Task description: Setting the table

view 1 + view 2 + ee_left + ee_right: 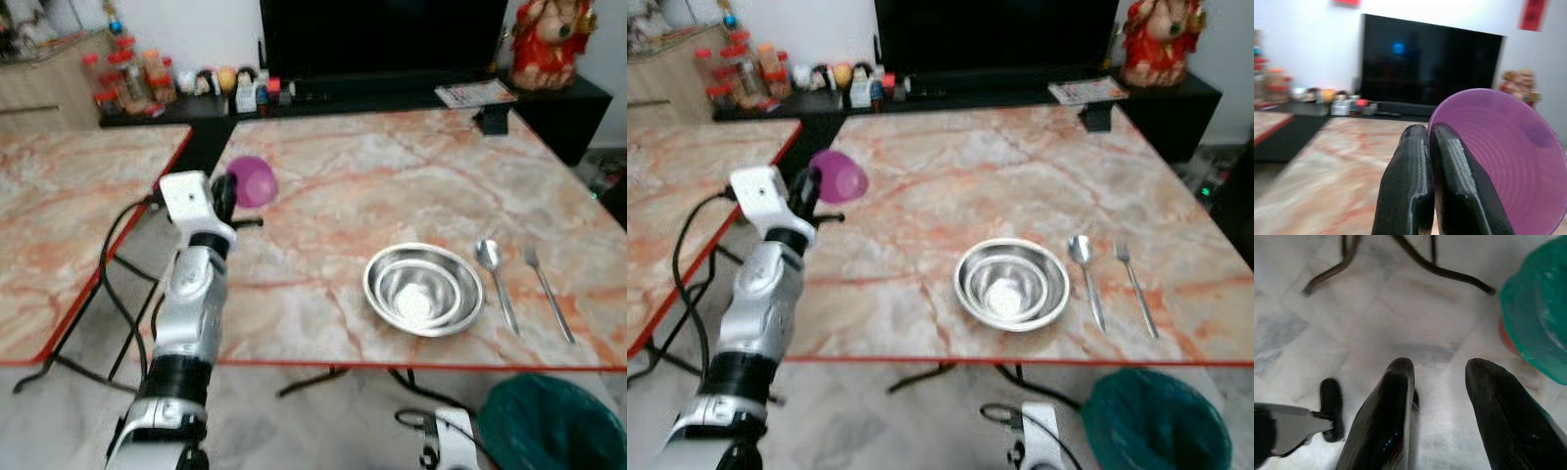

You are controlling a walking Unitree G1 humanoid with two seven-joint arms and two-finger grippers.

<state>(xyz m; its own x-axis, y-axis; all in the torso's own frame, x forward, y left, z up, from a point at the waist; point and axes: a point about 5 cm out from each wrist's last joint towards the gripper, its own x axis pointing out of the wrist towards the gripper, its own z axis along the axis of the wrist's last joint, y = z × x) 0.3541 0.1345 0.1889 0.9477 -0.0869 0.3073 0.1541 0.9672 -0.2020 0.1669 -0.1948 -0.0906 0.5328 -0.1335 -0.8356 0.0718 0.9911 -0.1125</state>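
From the head views, the left gripper [227,196] is raised over the left edge of the marble worktop [392,186], and its fingers are clenched on the rim of a purple cup [253,181]. The cup is tilted and held above the worktop's far left part. Near the front edge sits a steel bowl [423,288], which seems to be two bowls nested. Just to its right lies a spoon [495,277], and right of that a fork [547,292], both pointing away from the near edge. A second marble worktop [59,206] stands to the left, apart from the first. On the floor at the near right is a green bin [554,423].

In the left wrist view, the two black fingers [1449,186] press together on the near wall of the purple cup, whose open mouth faces the camera. Behind it is a dark television [1425,68].

In the right wrist view, the right gripper [1440,396] hangs over the floor with its fingers released and apart, beside the green bin.
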